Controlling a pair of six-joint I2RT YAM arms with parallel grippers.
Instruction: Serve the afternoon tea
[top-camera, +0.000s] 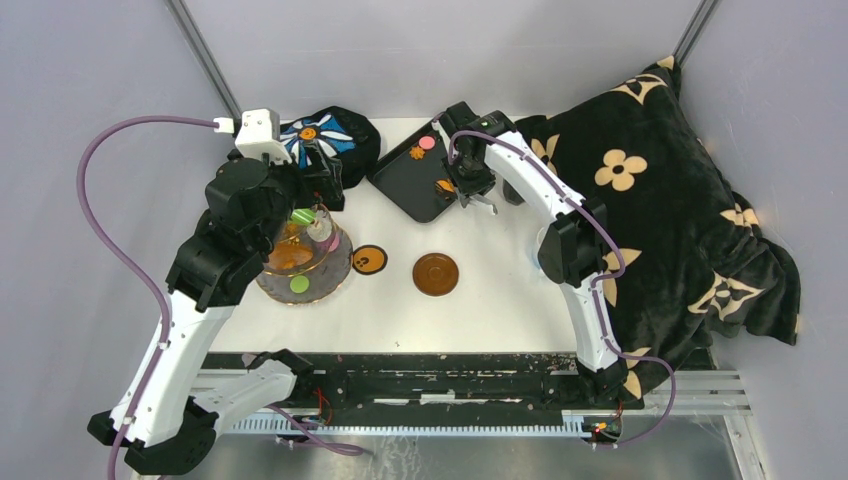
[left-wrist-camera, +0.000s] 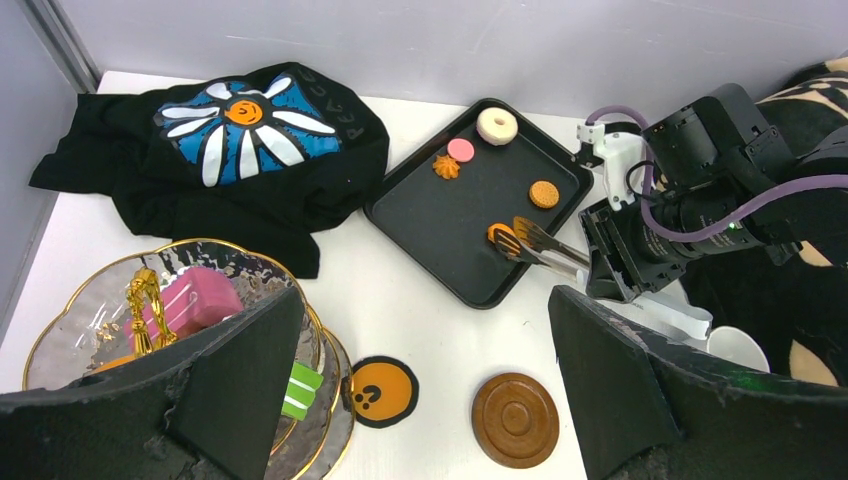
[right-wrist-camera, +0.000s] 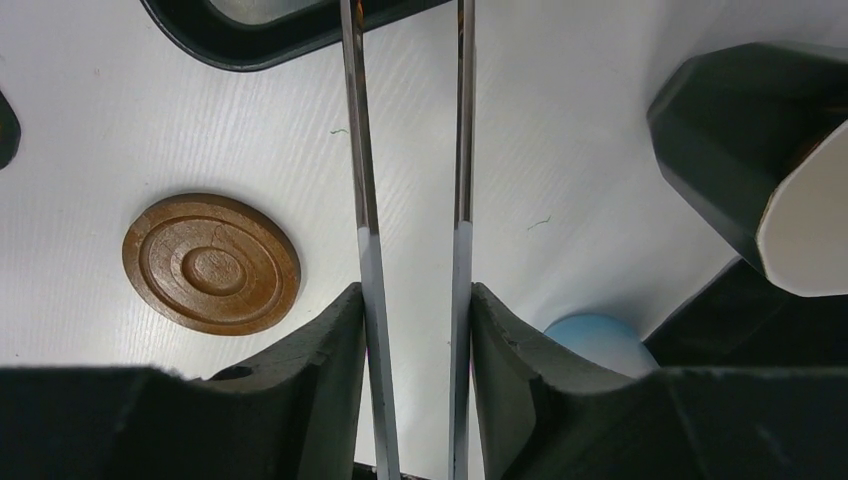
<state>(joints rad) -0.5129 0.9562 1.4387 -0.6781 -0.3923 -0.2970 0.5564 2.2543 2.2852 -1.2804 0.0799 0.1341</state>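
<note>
Tongs reach for a little orange cake on the tray.

From above, the right pincer (top-camera: 472, 186) holds thin metal tongs (top-camera: 487, 204) over the flat black tray (top-camera: 410, 180). The left pincer (top-camera: 318, 205) hangs wide open by the clear gold-edged glass stand (top-camera: 338, 278). The left wrist camera shows the tong tips right at a small round orange toy pastry (left-wrist-camera: 500, 236). The right wrist camera shows pads (right-wrist-camera: 310, 380) pressing both blades. The pastry looks light and slippery, so pinch its sides softly.

A black cloth (top-camera: 340, 140) with a blue-white flower lies crumpled at the far edge of the white table (top-camera: 500, 310), just beside a black tray (top-camera: 410, 178). Metal tongs (left-wrist-camera: 537, 243) reach in with their tips over the tray. A black blanket (top-camera: 670, 210) with tan flowers is heaped along the table's right side.
</note>
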